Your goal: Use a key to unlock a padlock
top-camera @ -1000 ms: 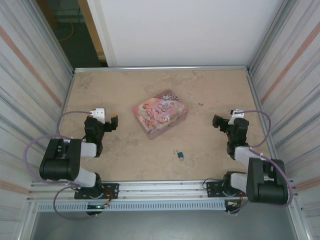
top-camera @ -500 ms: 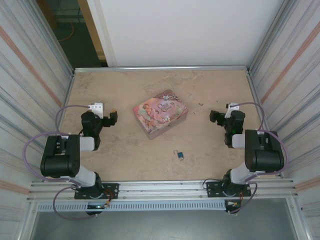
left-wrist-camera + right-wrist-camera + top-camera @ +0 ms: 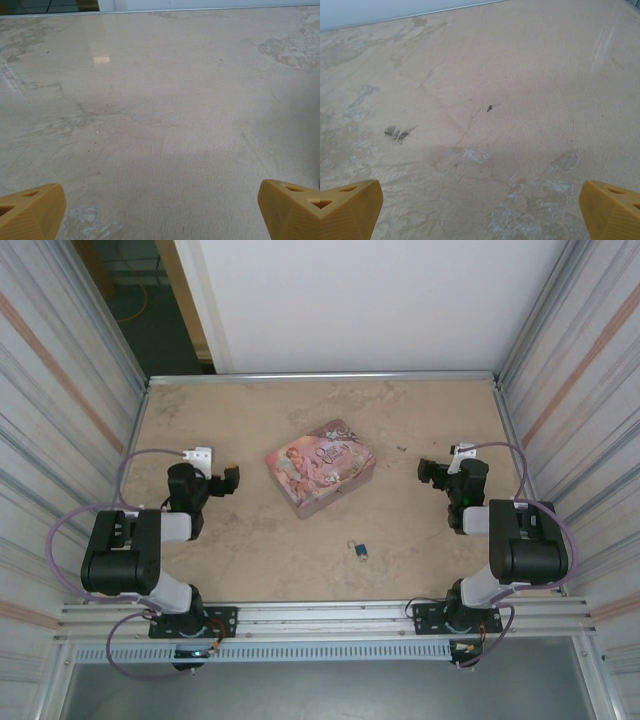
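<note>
Overhead: tiny blue silver-shackled padlock, five o'clock of shut pink rectangular tin. Wrist views: my left gripper and right gripper gape over beige tabletop.

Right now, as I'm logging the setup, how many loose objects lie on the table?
2. The pink tin lies centrally; the small blue padlock lies nearer the front edge, apart from it. Anything tinier beside the padlock is too small to tell.

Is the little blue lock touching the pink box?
Apart. The top external view shows bare table between the padlock and the pink tin.
</note>
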